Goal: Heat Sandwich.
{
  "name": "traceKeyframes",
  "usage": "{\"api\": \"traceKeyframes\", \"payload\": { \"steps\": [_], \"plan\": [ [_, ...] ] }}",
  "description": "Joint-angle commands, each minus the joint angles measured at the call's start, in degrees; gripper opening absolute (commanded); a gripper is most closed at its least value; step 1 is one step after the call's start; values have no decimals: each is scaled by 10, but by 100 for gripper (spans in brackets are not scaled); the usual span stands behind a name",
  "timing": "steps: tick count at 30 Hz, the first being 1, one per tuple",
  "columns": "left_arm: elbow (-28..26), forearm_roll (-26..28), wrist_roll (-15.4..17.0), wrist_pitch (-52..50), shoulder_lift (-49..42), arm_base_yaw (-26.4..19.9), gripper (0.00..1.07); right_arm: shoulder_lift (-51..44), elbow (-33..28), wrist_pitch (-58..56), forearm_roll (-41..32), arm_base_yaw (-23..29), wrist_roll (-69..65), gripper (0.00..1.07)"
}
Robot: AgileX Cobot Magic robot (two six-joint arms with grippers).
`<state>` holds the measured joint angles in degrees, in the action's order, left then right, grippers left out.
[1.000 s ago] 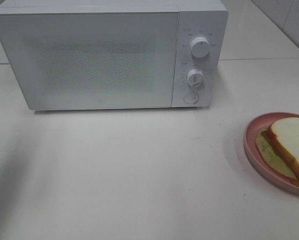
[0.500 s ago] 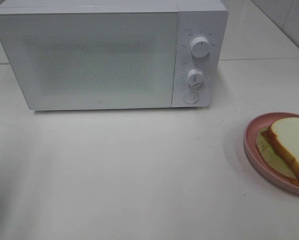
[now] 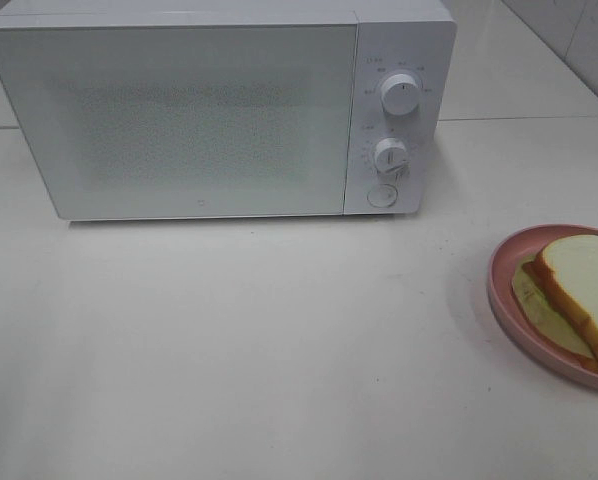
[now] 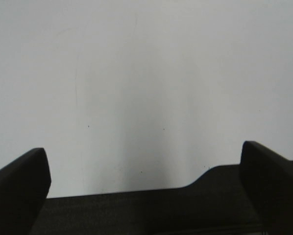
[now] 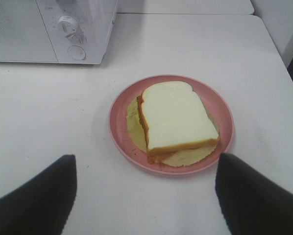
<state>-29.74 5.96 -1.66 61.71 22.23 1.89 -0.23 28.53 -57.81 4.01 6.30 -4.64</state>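
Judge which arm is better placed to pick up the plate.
Right. Its open gripper faces the pink plate with the sandwich; the left gripper, also open, sees only bare table.

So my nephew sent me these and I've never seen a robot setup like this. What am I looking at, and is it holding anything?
It is a robot with two arms, each ending in a claw. One picture comes from a camera mounted high above the white table. It shows a closed white microwave and, to its right, a sandwich on a pink plate.

The other two come from cameras on the arms' wrists. The left claw shows as two dark fingers spread over bare table. The right claw is spread wide too, with the plate ahead of it. Neither holds anything.
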Motion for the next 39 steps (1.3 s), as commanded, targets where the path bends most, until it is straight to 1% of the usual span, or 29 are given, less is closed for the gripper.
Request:
{"api": "traceKeyframes", "payload": {
  "steps": [1,2,6,7,11,14,15,39],
  "plan": [
    [2,-6,12,-1,-74,-3,98,-15,1,8,1,-1,3,74],
    [2,-6,12,-1,-74,-3,98,-15,1,8,1,-1,3,74],
    [2,-9,17,-1,-140,-3,98,-15,1,8,1,-1,3,74],
    [2,-9,17,-1,-140,-3,98,-15,1,8,1,-1,3,74],
    [2,-9,17,-1,-198,-3,98,-15,1,8,1,-1,3,74],
    [2,-9,17,-1,-219,-3,98,-15,1,8,1,-1,3,74],
    [2,-9,17,-1,-241,-3,98,-15,1,8,1,-1,3,74],
    [2,-10,17,-1,-234,-3,98,-13,1,8,1,-1,3,74]
  ]
}}
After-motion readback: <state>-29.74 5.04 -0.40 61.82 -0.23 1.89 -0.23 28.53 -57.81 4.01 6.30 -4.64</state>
